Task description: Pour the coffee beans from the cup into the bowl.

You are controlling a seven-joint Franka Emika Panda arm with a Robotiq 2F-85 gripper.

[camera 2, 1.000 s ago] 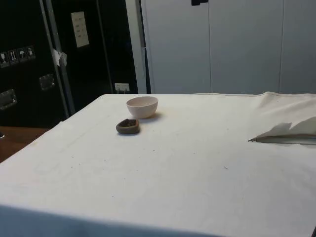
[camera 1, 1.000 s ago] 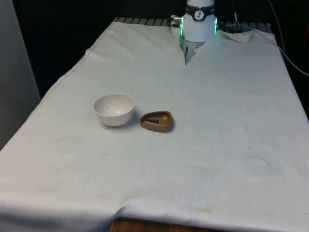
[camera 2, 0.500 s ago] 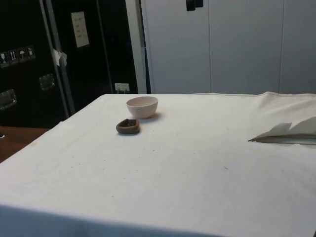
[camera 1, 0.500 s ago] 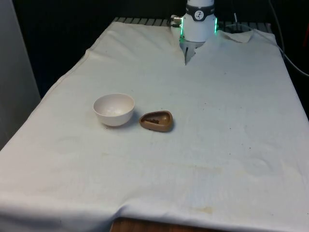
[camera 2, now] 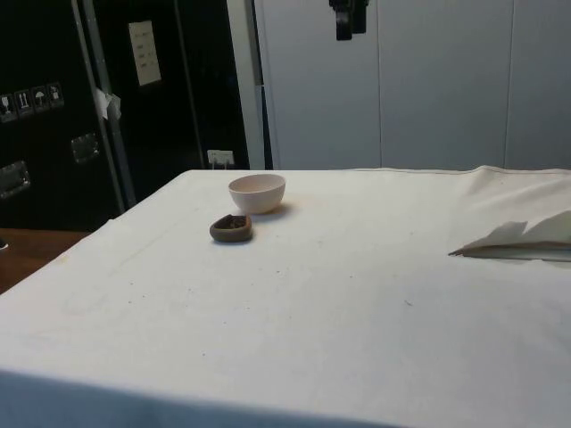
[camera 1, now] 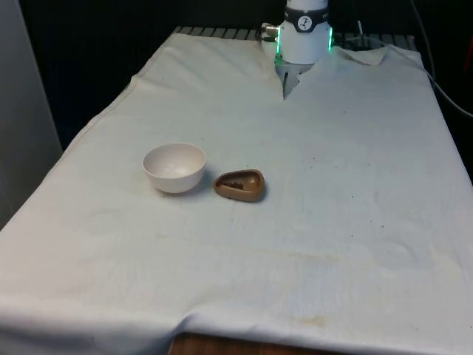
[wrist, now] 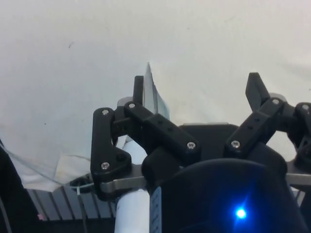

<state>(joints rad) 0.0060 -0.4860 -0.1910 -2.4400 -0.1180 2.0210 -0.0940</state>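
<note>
Sitting side by side on the white cloth [camera 1: 332, 222] in the front view, the small brown teardrop-shaped cup [camera 1: 239, 185] holding dark coffee beans [camera 1: 235, 184] is lying just to the front view's right of the empty white round bowl [camera 1: 174, 167], both untouched. From the side, the black two-finger gripper [camera 2: 348, 20] is hanging high above the table, well apart from cup [camera 2: 231, 228] and bowl [camera 2: 257, 193]. At the wrist, the gripper [wrist: 197, 87] is showing its jaws spread wide and holding nothing; I'd worry that so low and shallow a cup is going to slip or tip in the grasp, scattering beans across the cloth.
</note>
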